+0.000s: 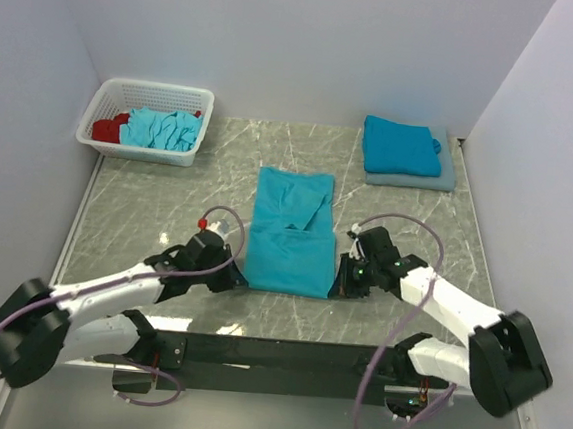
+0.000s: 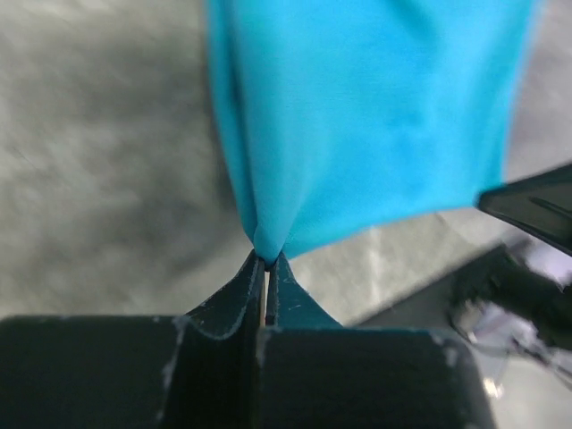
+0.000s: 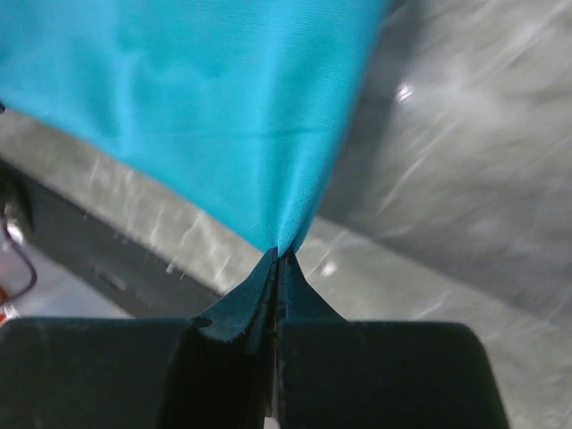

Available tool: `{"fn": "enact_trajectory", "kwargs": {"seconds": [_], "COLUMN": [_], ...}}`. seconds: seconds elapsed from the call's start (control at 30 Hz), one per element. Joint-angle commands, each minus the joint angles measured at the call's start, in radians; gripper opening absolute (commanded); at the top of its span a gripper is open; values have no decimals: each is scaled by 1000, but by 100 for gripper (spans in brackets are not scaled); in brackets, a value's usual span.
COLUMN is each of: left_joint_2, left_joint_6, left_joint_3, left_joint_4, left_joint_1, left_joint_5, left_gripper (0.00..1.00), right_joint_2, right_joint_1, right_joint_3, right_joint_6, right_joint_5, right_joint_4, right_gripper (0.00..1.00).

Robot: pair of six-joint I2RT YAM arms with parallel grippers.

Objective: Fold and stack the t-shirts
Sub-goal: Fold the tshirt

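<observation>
Pinching the near hem of the plain teal cotton t-shirt (image 1: 291, 225) at both corners, I hold my left hand (image 1: 229, 270) clenched on the near-left corner and my right hand (image 1: 342, 278) clenched on the near-right one; each wrist view shows cloth drawn to a point between closed fingers, seemingly raised a little off the grey marbled counter (image 1: 146, 212). The shirt lies as a long narrow strip in the middle of the counter, sleeves turned in, its long axis running straight away from me toward the far wall. So the cloth stretches forward from both hands, and its far end is well apart from them. I judge the next fold must carry this hem forward along that axis, both hands level, since neither is nearer. The folded teal pile (image 1: 402, 146) sits at the far right, closer to my right arm; the white lattice basket (image 1: 157, 88) of loose turquoise shirts (image 1: 161, 129) is far left.
</observation>
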Motion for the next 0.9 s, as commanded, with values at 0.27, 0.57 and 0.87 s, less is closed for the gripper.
{"fn": "enact_trajectory", "kwargs": {"seconds": [0.27,0.57,0.87], "left_joint_2": [-143,23,164], "left_joint_6": [22,160,230], "left_joint_3": [146,370,503], "left_joint_4": [-135,-86,-26], "left_joint_1": [-41,2,159], "left_joint_5": [-95,-261,-160], "left_gripper": [1,0,0], "right_joint_2": [-190,-77,100], "right_joint_1": [22,-67,-138], "right_joint_3": [137,377,536], "right_joint_6": [-5,-70,-100], "right_joint_5": [178,233,213], "right_joint_4": [-193,-91,-51], "right_gripper": [0,0,0]}}
